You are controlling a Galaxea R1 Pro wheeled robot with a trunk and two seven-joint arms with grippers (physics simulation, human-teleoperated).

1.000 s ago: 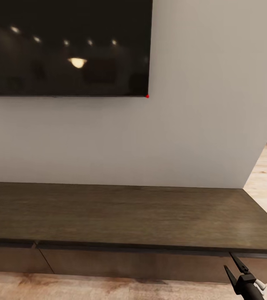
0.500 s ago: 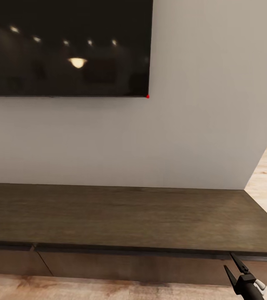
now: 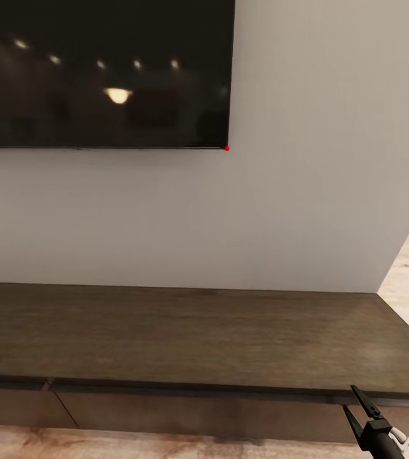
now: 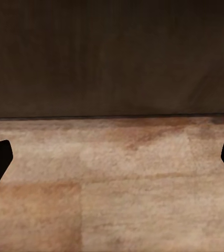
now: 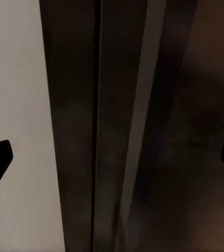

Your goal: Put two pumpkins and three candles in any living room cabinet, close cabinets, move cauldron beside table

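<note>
Below the wall-mounted television (image 3: 102, 73), I see the cabinet (image 3: 185, 338) with drawers shut; my right gripper (image 3: 355, 403) hangs at its front edge, jaws spread empty, and the left gripper (image 4: 112, 157) likewise gapes empty.

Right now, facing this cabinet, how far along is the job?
Nothing can be confirmed as done from here. The cabinet has a bare top and its drawer fronts sit flush, so they look closed. In hand: nothing; the right hand hovers open by the front edge at the cabinet's right end, and the left hand is open over the floor. Pumpkins, candles, cauldron and table remain to be checked.
</note>
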